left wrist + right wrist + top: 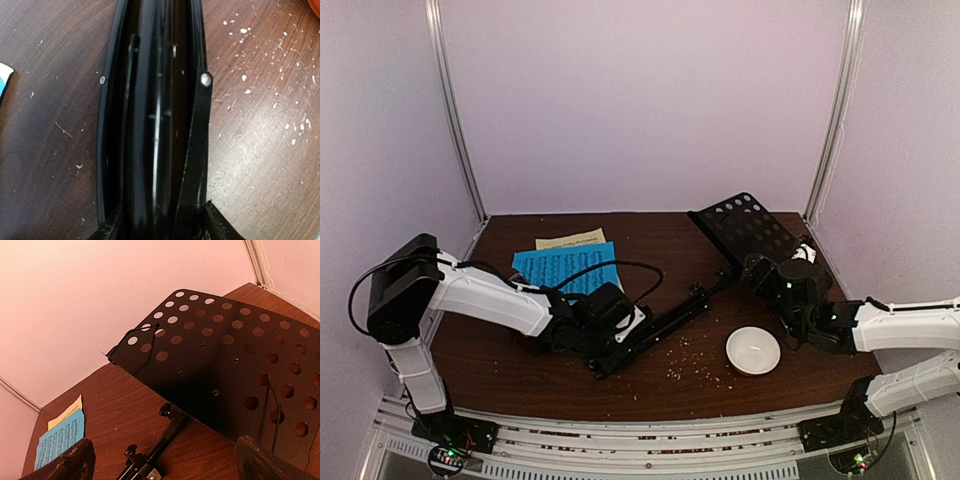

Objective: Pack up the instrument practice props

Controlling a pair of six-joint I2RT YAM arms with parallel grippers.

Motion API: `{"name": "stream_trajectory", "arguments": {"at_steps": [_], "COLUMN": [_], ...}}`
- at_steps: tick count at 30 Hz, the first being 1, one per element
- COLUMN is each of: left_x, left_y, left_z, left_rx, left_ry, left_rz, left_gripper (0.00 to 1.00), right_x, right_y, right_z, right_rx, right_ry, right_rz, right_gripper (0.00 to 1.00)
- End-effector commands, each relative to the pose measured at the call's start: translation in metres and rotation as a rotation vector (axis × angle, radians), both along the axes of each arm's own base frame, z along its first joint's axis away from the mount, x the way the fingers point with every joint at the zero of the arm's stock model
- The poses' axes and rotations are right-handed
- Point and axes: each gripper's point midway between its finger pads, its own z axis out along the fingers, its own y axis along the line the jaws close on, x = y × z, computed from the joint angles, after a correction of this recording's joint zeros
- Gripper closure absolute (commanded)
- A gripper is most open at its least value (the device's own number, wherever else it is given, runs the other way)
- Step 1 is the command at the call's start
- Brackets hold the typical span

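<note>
Stand (678,311) lies flat on the table (660,232), running diagonally. Its perforated desk (745,228) is toward the back-right corner, tipped up on one edge close to the right wall, and its folded legs (155,125) point toward front centre. Left gripper (165,231) straddles the legs, one finger on each side; cannot tell whether it presses on them. Right gripper (165,467) is spread wide and holds nothing, just short of the desk's lower edge near the pole joint. Blue sheet (565,268) overlaps yellow sheet (570,240) at back left, both flat and apart from the stand. Bowl (753,350) sits front right between pole and right arm, touching neither. Crumbs (685,358) are scattered beside the legs. Bare table runs along the back edge between sheets and desk.
</note>
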Motion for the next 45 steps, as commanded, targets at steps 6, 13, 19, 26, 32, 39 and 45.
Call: {"name": "stream_trajectory", "arguments": {"at_steps": [6,13,19,26,32,39,45], "left_x": [0.01,0.016,0.024,0.038,0.127,0.168,0.159], "left_y": [-0.001,-0.01,-0.039,-0.059,0.048,0.251,0.379], "left_z": [-0.003,0.019,0.089,0.205,0.274,0.293,0.223], "left_rx": [0.015,-0.032,-0.194,-0.417,-0.534,-0.583,-0.615], "left_ry": [-0.023,-0.055,-0.126,-0.22,-0.287,-0.462,-0.449], "left_rz": [0.026,0.025,-0.026,-0.095,0.195,0.634,0.984], "left_gripper": [0.37,0.25,0.05,0.02,0.02,0.02,0.02], "right_x": [-0.003,0.001,0.005,0.006,0.029,0.037,0.02], "right_y": [-0.011,0.013,0.027,0.024,-0.02,-0.129,-0.199], "right_z": [-0.002,0.02,0.042,0.082,0.077,0.029,0.01], "right_rx": [-0.004,-0.043,-0.149,-0.228,-0.223,-0.116,-0.082], "right_ry": [-0.001,-0.042,-0.045,-0.067,0.062,0.175,0.098], "right_rz": [-0.034,0.098,0.186,0.224,0.196,0.019,-0.199], "right_gripper": [0.0,0.0,0.0,0.0,0.0,0.0,0.0]}}
